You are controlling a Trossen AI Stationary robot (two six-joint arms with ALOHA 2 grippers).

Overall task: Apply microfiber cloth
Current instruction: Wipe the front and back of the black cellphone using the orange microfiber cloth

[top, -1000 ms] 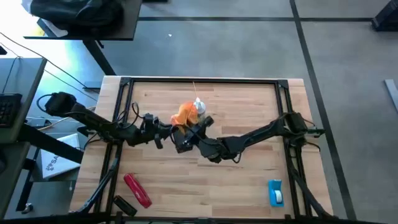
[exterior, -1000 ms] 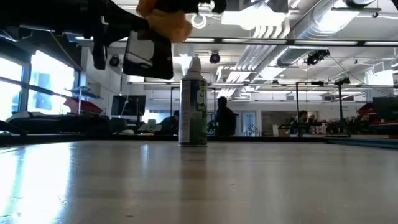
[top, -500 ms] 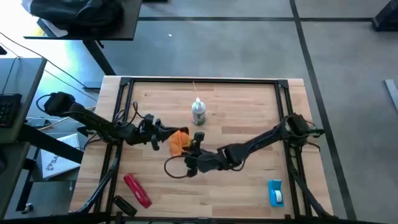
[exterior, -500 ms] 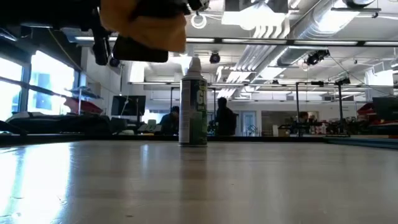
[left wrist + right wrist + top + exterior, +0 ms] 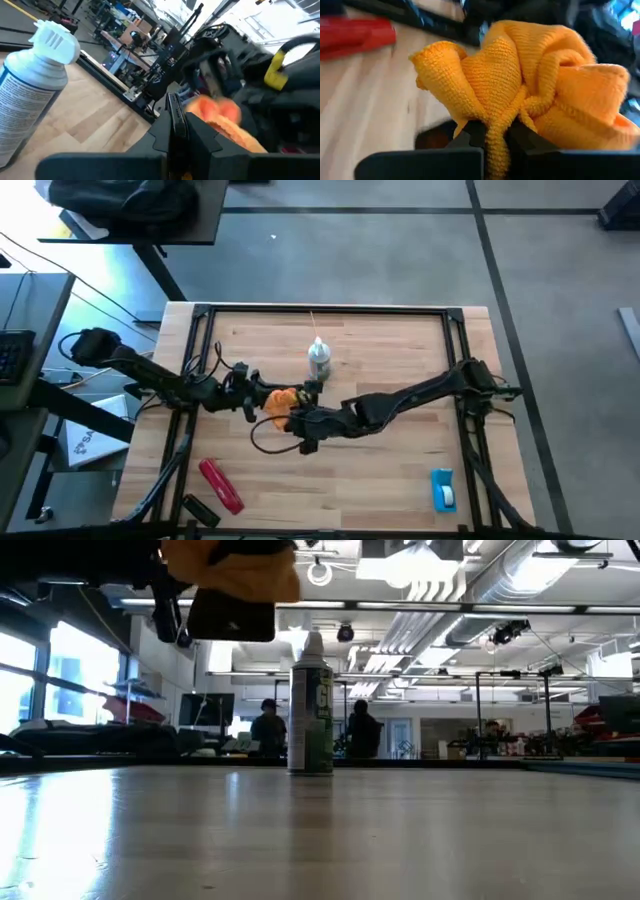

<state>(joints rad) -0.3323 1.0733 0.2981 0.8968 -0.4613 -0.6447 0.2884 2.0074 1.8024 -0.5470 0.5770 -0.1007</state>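
Two arms are meeting mid-table, a bit toward 9 o'clock from the centre. The right gripper (image 5: 492, 145) has its fingers pinched tight on the bunchy bright orange microfiber cloth (image 5: 279, 401), held up off the wood and pressed against the flat black rectangular phone (image 5: 231, 616). The left gripper (image 5: 180, 132) is clamped on the phone's edge. The white spray can with a green label (image 5: 318, 360) stands just toward 1 o'clock of them. To do this well, I'd keep the phone steady and drag the cloth flat across the glass in even passes, not dabbing with a wad. Compared with half a second ago, the cloth has shifted slightly toward 10 o'clock, closer to the left gripper, and the right arm's elbow has swung up toward the can.
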